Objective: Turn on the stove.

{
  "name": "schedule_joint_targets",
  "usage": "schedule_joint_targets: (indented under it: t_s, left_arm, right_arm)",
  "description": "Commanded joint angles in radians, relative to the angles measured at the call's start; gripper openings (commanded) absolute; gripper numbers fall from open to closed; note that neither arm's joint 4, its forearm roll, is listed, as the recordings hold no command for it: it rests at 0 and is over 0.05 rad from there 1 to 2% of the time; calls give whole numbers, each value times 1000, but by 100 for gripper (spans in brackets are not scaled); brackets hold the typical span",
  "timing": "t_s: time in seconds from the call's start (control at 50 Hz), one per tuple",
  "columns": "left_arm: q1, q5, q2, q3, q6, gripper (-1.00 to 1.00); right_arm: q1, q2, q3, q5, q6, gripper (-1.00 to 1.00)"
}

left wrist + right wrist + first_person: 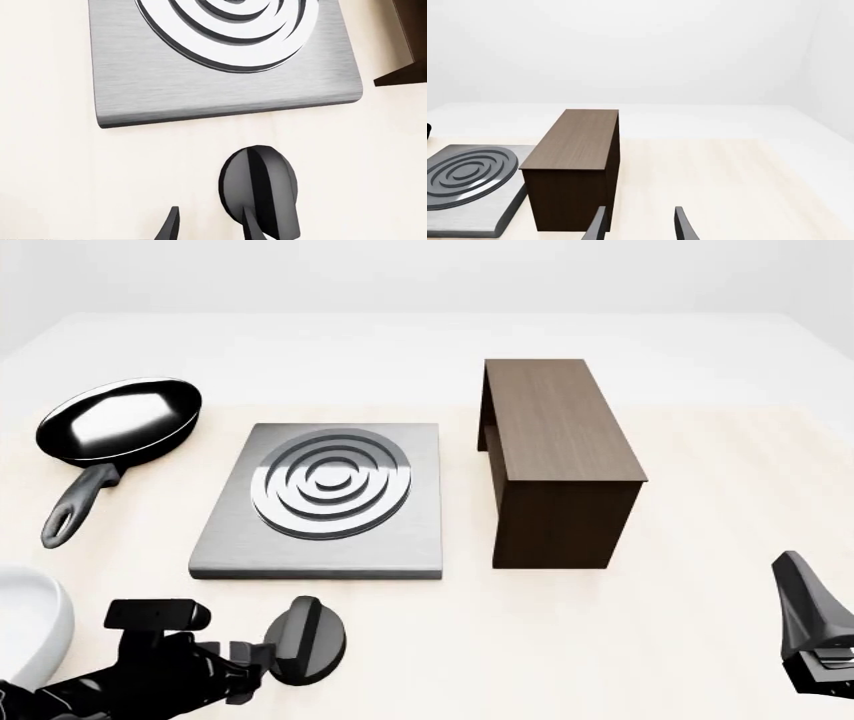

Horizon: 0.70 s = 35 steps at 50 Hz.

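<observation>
The stove [320,540] is a flat grey metal slab with silver burner rings, left of the middle of the table. Its black ridged knob [307,640] stands in front of its near edge. My left gripper [247,668] is low beside the knob, on its left. In the left wrist view the stove [200,85] and knob [261,192] show; the left gripper [210,227] is open, one finger overlapping the knob's edge, the other apart from it. My right gripper [811,640] is at the near right, open and empty [639,226].
A dark brown wooden stand [554,455] sits right of the stove, also in the right wrist view [577,170]. A black frying pan [120,420] lies at the far left. A white bowl [27,625] is at the near left edge.
</observation>
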Motion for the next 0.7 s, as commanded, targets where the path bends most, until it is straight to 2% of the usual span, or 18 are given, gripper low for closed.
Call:
schedule_joint_targets:
  t_s: [0.02,0.22,0.3,0.34,0.6,0.64,0.68,0.7]
  left_arm:
    - [-60,-25,68,-5,-62,100]
    - [-96,-24,76,-18,-81,100]
    - [-161,-24,77,-25,-143,100]
    - [-164,-22,75,-25,-141,100]
    - [-259,-110,149,-16,-248,100]
    - [-291,-150,186,-12,-286,100]
    - [-290,-151,186,-12,-284,100]
    - [-313,-165,194,-9,-312,100]
  right_arm:
    - [0,0,0,0,0,100]
    - [0,0,0,0,0,100]
    - [0,0,0,0,0,100]
    - [0,0,0,0,0,100]
    - [0,0,0,0,0,100]
    - [0,0,0,0,0,100]
    - [0,0,0,0,0,100]
    - [0,0,0,0,0,100]
